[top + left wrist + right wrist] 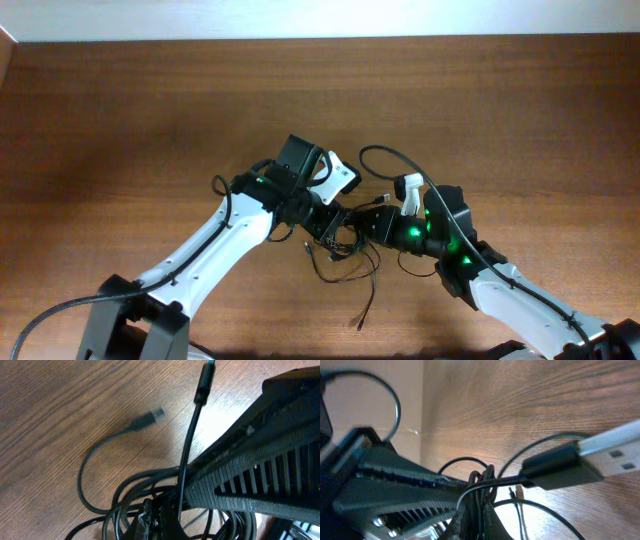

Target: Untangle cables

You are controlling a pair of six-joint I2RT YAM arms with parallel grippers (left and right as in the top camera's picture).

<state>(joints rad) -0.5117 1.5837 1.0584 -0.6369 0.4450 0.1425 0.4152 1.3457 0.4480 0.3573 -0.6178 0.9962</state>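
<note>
Step in hand, as I judge it: the pull-apart. Both arms are pinched into the same knot and nothing is freed yet.

Left gripper [161, 516]: closed right down, jaws clamped on a clump of the cables [130, 495]. Black loops fan out around the tips. One strand rises straight from the pinch to a plug end [205, 380] above the cables. Farther out, up-left of the cables, a second plug [149, 416] lies loose on the desk [50, 410], and its cord curves back into the loops.

Right gripper [476, 507]: also fully closed, with several strands gathered between its jaws. Just right of the cables a USB plug [605, 455], silver tip and black housing, sits close to the lens. I cannot tell whether it rests on the desk.

Overhead: the two grippers meet on the cables from either side, nearly touching. A loose tail [370, 295] trails from the cables toward the near edge.

Next move, I reckon: hold one gripper as an anchor and draw the other away slowly, watching whether the loops open or cinch. If both have pinched the same strand, pulling will only tighten the knot.
</note>
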